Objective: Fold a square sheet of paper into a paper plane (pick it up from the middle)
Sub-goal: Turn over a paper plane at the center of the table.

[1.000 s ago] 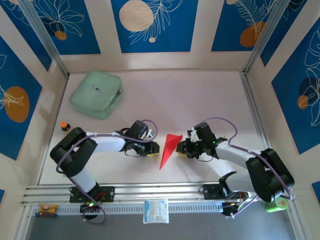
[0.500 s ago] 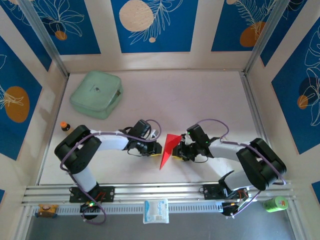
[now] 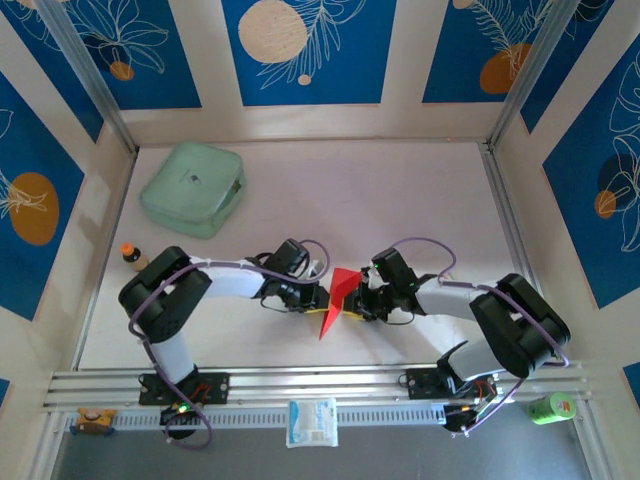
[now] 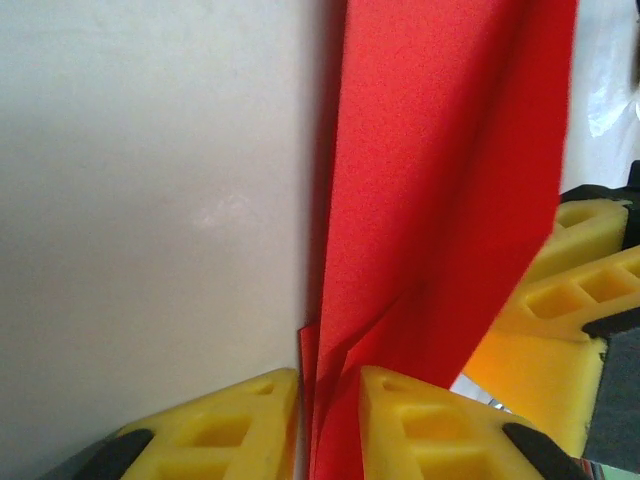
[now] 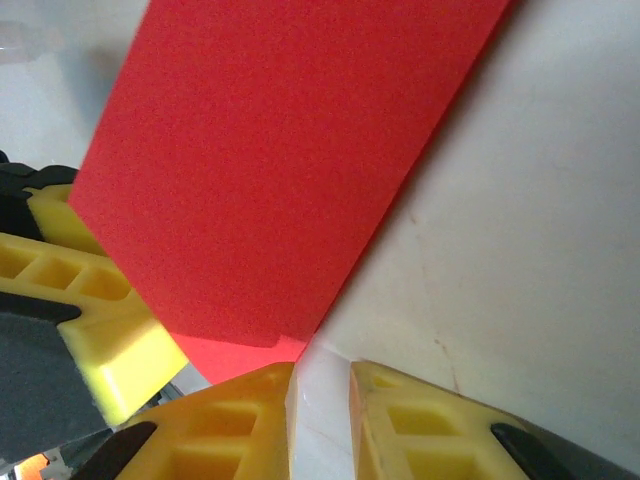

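Observation:
The square sheet of paper (image 3: 343,282), bright red and folded into a narrow pointed shape, lies at the table's middle front. My left gripper (image 3: 320,297) meets it from the left. In the left wrist view its yellow fingers (image 4: 225,425) stand close together with the folded red layers (image 4: 440,180) between them, and my left gripper (image 4: 328,375) is not yet shut on them. My right gripper (image 3: 352,306) is at the paper's right edge. In the right wrist view my right gripper (image 5: 320,368) has a narrow gap showing bare table, and a corner of the paper (image 5: 280,150) touches its left fingertip.
A mint-green case (image 3: 193,188) lies at the back left. A small orange-capped bottle (image 3: 128,253) stands by the left wall. A white packet (image 3: 311,422) rests on the front rail and a green object (image 3: 553,408) sits at the front right.
Both grippers have moved inward to the red paper, the left from the left and the right from the right, and both sets of jaws have narrowed. The paper has stayed in place.

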Controlling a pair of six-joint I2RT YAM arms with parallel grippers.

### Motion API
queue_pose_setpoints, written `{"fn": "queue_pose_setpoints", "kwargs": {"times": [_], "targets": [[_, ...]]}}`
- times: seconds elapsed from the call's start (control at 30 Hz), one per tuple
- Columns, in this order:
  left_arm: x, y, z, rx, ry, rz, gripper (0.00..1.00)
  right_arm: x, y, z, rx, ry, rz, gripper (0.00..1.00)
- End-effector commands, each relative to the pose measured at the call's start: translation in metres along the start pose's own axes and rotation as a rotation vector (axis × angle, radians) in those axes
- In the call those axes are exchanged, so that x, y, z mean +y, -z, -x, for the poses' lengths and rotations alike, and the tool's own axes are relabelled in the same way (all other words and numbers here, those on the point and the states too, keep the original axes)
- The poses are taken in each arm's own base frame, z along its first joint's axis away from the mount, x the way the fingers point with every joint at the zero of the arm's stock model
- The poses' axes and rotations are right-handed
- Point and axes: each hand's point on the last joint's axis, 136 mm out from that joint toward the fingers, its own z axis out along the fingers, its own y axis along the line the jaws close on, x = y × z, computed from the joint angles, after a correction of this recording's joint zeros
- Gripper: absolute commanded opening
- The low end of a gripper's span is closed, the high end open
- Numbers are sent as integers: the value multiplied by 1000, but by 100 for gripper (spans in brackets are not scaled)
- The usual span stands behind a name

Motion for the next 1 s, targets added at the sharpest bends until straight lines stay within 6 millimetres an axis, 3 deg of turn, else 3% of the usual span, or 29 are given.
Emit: {"fn": "queue_pose_setpoints", "kwargs": {"times": [0.0,0.5,0.63,0.8,0.97], "targets": [[-5,-10,-8,55,-25,-10,24,4,-4,-2,19,-4,1,21],[-21,-16,-10,87,-36,-111,24,2,-9,-4,40,-20,12,17],[-22,-18,-11,91,-38,-126,21,2,-10,-4,39,-22,18,17],[-26,-17,-8,69,-39,-145,10,4,-9,-4,36,-24,30,17],[-27,1,0,-19,-74,-85,3,8,0,0,-4,-14,27,18]]}}
